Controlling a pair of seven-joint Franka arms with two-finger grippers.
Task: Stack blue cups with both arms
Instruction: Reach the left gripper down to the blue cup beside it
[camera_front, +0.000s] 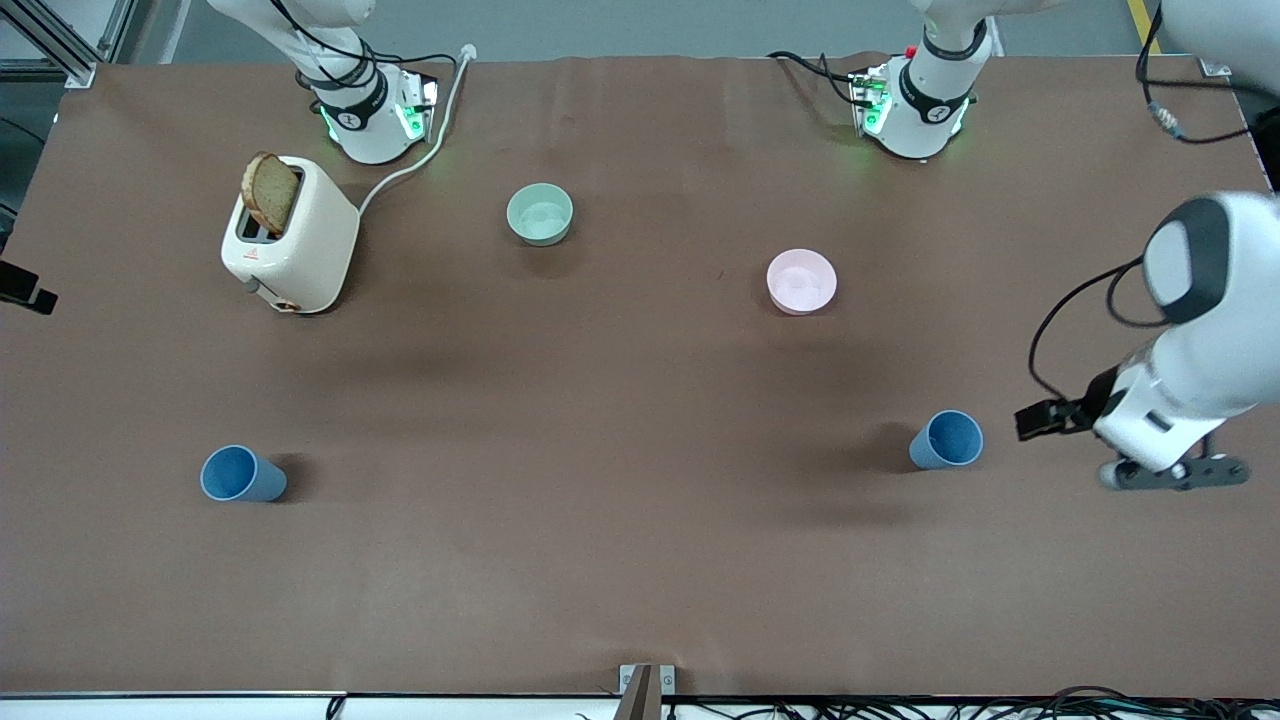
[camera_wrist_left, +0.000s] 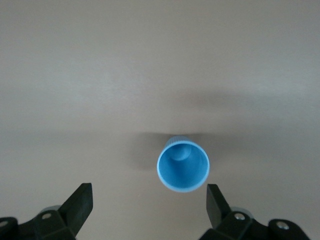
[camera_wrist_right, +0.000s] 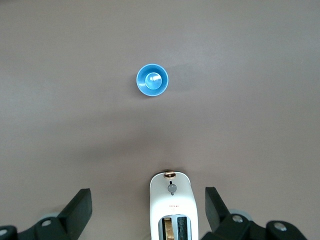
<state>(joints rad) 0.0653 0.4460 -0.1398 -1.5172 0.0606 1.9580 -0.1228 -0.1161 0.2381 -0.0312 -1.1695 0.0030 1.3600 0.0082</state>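
Observation:
Two blue cups stand upright on the brown table. One blue cup (camera_front: 946, 440) is toward the left arm's end; the other blue cup (camera_front: 243, 474) is toward the right arm's end. My left gripper (camera_front: 1175, 472) is high beside the first cup, toward the table's end and apart from it. In the left wrist view my left gripper (camera_wrist_left: 150, 192) is open and empty, with that cup (camera_wrist_left: 183, 170) just ahead of its fingertips. My right gripper (camera_wrist_right: 147, 192) is open and empty, high over the toaster (camera_wrist_right: 171, 205), with the other cup (camera_wrist_right: 152, 80) farther off. It is mostly out of the front view.
A white toaster (camera_front: 295, 240) with a bread slice (camera_front: 270, 192) sticking out stands near the right arm's base, its cord trailing to the base. A mint-green bowl (camera_front: 540, 213) and a pink bowl (camera_front: 801, 281) sit farther from the front camera than the cups.

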